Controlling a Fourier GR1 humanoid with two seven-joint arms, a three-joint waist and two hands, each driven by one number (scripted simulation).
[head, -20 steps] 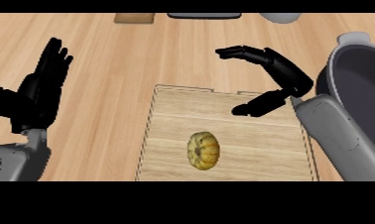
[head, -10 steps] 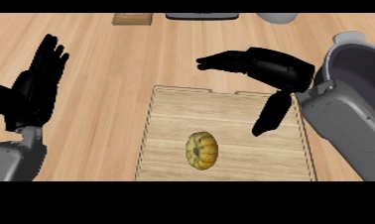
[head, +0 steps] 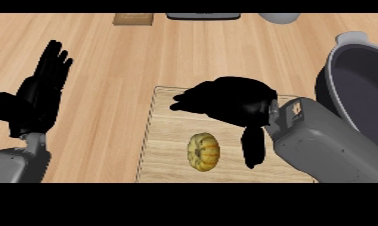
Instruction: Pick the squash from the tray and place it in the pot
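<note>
A small ribbed yellow squash (head: 204, 151) lies on the light wooden tray (head: 164, 135), near its front middle. My right hand (head: 232, 101) hovers over the tray just behind and to the right of the squash, palm down, fingers relaxed toward the left and thumb hanging down beside the squash; it holds nothing. The dark grey pot (head: 354, 87) stands at the right edge, partly cut off. My left hand (head: 40, 95) rests open at the left edge, fingers up.
Along the counter's back edge sit a small brown block (head: 133, 18), a dark flat item (head: 203, 16) and a pale grey bowl (head: 279, 17). Bare wooden counter (head: 148, 55) spreads between the tray and these.
My right hand has swung left and down from beside the pot to over the tray, close to the squash. The squash and left hand have stayed put.
</note>
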